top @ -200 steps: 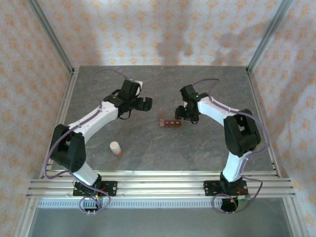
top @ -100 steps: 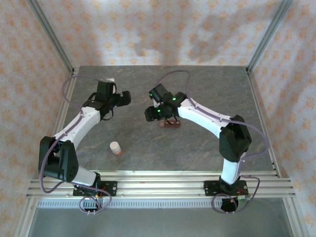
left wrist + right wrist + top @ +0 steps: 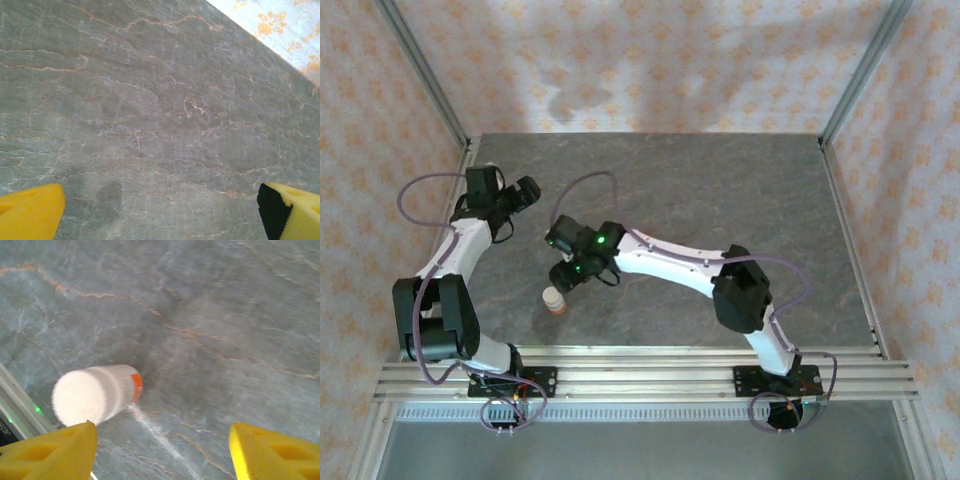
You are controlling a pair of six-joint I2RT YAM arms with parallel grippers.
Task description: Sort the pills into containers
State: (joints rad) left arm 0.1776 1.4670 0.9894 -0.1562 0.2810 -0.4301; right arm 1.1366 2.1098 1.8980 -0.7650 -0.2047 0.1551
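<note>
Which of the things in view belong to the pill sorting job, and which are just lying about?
Belong to the job:
- orange bottle with a white cap, probably the pill supply
- right pincer, open, close to that bottle

Just there:
- left pincer, open over bare table, near nothing
- patterned walls around the table

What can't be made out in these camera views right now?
- Bottle, right wrist view: blur smears its orange body, and the white cap facing the camera hides any contents.
- Right gripper, same view: fingers cut off by the bottom edge.
- Left gripper, left wrist view: fingers cut off at the bottom corners.
</note>
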